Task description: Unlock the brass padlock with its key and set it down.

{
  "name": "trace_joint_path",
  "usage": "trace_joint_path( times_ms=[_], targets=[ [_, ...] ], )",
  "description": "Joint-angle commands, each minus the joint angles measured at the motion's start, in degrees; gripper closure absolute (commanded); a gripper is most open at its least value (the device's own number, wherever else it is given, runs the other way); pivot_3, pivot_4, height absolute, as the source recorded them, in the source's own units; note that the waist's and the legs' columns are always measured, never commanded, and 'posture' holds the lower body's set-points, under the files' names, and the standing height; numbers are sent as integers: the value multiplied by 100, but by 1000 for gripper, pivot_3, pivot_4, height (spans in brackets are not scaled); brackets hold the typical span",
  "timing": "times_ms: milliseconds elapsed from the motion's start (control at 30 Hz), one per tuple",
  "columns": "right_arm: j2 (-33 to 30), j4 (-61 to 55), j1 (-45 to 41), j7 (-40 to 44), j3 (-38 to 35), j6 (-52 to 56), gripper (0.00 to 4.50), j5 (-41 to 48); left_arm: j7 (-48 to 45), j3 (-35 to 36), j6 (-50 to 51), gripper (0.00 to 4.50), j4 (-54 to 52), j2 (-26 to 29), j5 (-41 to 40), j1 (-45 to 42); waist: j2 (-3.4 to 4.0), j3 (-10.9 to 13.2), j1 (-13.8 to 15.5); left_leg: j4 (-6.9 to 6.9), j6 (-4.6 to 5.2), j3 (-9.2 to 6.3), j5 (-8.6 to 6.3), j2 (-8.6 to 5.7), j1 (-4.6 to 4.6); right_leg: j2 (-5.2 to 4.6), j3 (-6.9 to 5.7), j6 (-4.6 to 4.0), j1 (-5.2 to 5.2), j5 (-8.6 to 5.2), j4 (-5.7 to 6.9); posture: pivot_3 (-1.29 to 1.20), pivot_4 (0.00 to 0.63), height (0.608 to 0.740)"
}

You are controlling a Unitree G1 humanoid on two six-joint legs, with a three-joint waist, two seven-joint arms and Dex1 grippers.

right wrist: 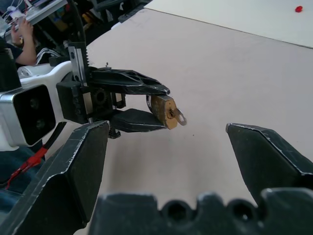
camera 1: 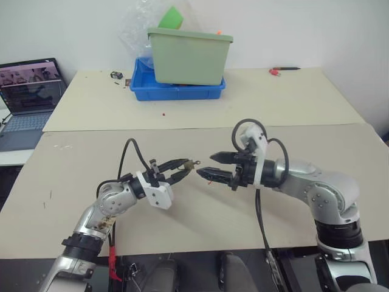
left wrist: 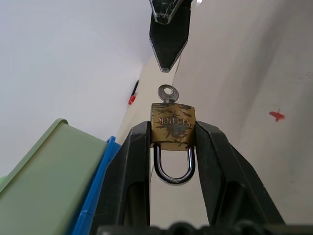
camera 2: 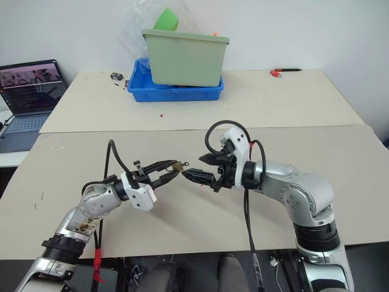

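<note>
Your left gripper is clamped on the brass padlock, key inserted. At its 3 o'clock, your right gripper stands fully open, empty.

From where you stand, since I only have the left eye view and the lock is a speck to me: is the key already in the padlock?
Observer: Yes. In the left wrist view the key sticks out of the brass padlock, on the end away from its shackle.
Operator: Is the lock gripped firmly?
Observer: The left gripper clamps the body between both fingers, with the shackle looping back between them.
Operator: Is my right gripper ready for the key?
Observer: In the right wrist view the right gripper is wide open and apart from the key, which points toward it.
</note>
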Motion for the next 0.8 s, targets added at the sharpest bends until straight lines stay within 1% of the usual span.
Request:
trace_joint_path(
  times_ms=[33,333,767,800],
  targets=[
    [70,64,-231,128,-30,30,0,160,2,-74,-148,3682,-141,109,-103,-159,0,0,-1,0,0,1,0,0,0,0,1,0,0,0,0,0,150,740],
    [-2,349,-422,361,58,246,0,184,36,-213,-205,3682,-135,228,-83,-232,0,0,-5,-2,0,3,0,0,-1,0,2,0,-2,0,-1,0,150,740],
    [-29,568,-466,533,231,148,0,14,85,-204,-242,3682,-225,278,-101,-176,0,0,-6,-2,0,4,0,0,-1,0,4,0,-3,0,-1,0,150,740],
    [-29,575,-476,541,227,155,259,15,90,-204,-248,3682,-225,285,-97,-170,0,0,-7,-2,0,4,0,0,-1,0,3,0,-3,0,-1,0,150,740]
  ],
)
